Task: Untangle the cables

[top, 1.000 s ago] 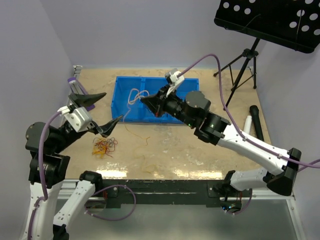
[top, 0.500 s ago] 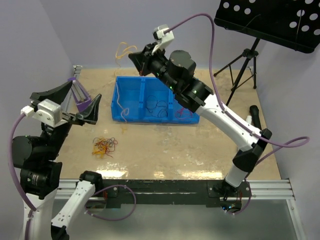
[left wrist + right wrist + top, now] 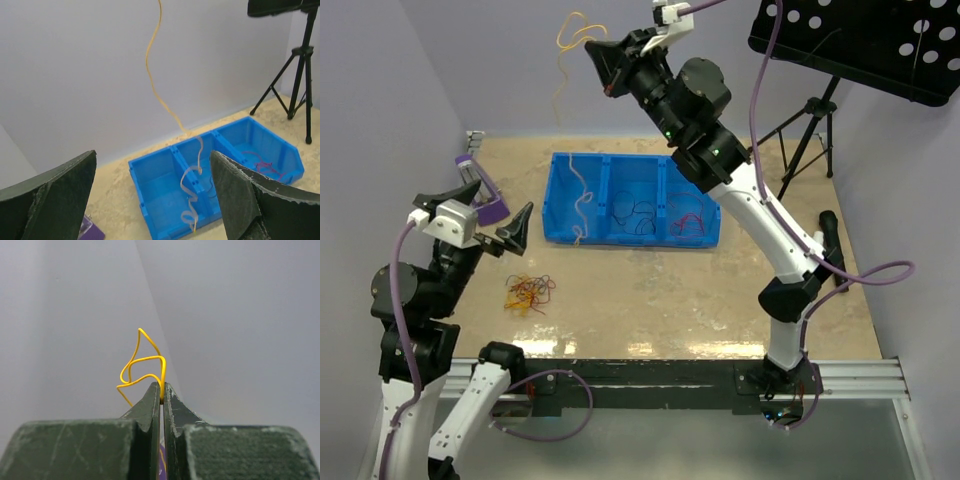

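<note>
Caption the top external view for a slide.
Right gripper, raised high, pinches a yellow cable above the blue bin; left gripper hangs open beside the cable tangle.

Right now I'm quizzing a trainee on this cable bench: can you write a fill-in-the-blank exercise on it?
The right gripper is shut on a cable coloured ___.
The left gripper has its jaws ___.
The blue bin has ___ compartments.
The tangle lies on the ___.
Missing words: yellow; open; three; table.
</note>
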Available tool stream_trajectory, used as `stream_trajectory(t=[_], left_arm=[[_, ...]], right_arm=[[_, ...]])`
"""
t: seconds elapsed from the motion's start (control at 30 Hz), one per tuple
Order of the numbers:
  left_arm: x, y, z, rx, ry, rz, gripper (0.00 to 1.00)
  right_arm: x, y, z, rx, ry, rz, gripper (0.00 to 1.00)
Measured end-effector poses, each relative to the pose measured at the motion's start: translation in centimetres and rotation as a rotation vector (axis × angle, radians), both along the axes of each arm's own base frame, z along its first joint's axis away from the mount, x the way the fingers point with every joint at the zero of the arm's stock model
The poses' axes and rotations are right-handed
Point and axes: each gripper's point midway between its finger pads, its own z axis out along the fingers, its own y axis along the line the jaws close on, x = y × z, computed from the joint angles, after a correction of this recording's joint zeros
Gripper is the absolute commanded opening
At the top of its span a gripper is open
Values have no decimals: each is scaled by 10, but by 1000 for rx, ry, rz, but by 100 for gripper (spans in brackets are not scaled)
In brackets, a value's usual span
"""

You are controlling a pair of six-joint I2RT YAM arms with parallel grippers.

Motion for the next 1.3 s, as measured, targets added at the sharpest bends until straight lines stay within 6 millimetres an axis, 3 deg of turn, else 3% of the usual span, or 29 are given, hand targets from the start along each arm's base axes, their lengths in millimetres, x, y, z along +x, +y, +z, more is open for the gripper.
stream_trajectory(t=[0.17,0.37,0.63,0.8,1.07,1.3], left_arm=[[5,0,-36,39,71,5,100],[5,-1,-49,75,86,3,100],[8,2,-64,121,109,16,100],[10,6,-69,128,125,38,100],[10,7,-70,127,127,47,100],[12,12,-71,137,134,76,100]], right_arm=[[2,-7,13,33,-33,-10,0],[10,-5,13,47,-44,-15,0],[34,16,-21,7,-5,-8,0],[51,33,-76,-55,82,2,0],[68,50,-240,-261,333,-5,0],[79,59,-297,-307,433,-27,0]])
